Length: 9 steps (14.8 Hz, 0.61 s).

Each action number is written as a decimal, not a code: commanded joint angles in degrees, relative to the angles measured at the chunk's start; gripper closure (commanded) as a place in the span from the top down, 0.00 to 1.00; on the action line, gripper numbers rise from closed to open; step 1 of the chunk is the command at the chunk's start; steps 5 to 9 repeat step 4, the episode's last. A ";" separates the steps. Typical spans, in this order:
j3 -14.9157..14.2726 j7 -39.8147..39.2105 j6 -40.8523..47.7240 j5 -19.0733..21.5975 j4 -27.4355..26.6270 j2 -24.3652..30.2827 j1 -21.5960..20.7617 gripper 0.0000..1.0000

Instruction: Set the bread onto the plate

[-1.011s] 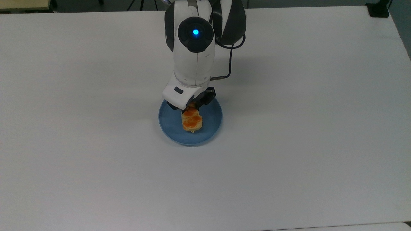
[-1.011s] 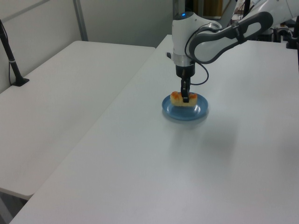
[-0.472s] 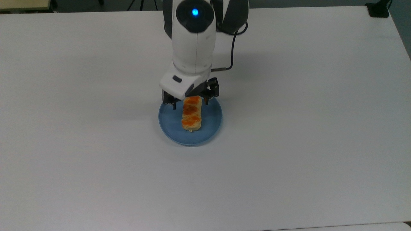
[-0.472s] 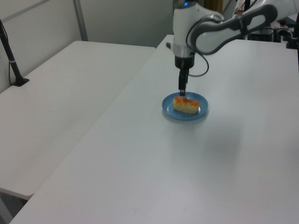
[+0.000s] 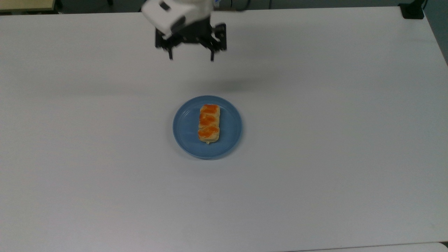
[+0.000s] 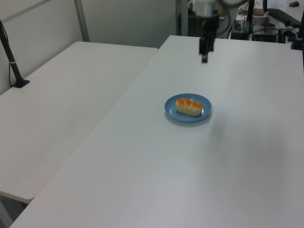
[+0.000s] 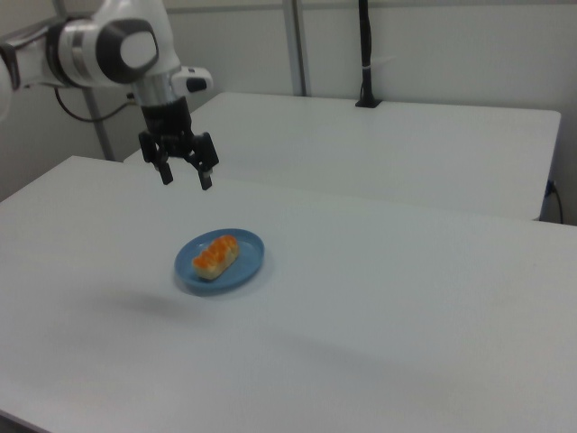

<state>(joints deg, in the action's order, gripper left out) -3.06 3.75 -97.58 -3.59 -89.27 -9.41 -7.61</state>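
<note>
The bread (image 5: 209, 123) (image 6: 189, 106) (image 7: 215, 256), a pale-tan loaf with three orange bumps, lies flat across the middle of the blue plate (image 5: 185, 129) (image 6: 173, 112) (image 7: 251, 253). My gripper (image 5: 191, 57) (image 6: 204, 60) (image 7: 186, 179) hangs open and empty well above the table, apart from the plate and toward the top view's upper edge. Nothing is between its black fingers (image 7: 206, 179).
The plate rests on a wide white table (image 5: 332, 140). A second white table (image 6: 61, 95) adjoins it at the left view's left, with a black post (image 6: 12, 61) on it. A black mount (image 5: 412, 10) sits at the top view's upper right corner.
The gripper opened and let the bread go onto the plate, then rose and drew back toward the top view's upper edge. The bread now lies flat.
</note>
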 commanded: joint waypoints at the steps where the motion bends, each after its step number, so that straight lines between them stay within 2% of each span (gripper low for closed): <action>1: 0.08 0.56 3.36 -1.06 -2.49 6.41 2.77 1.00; 9: 0.08 0.56 4.32 -0.89 -2.49 7.04 3.65 1.00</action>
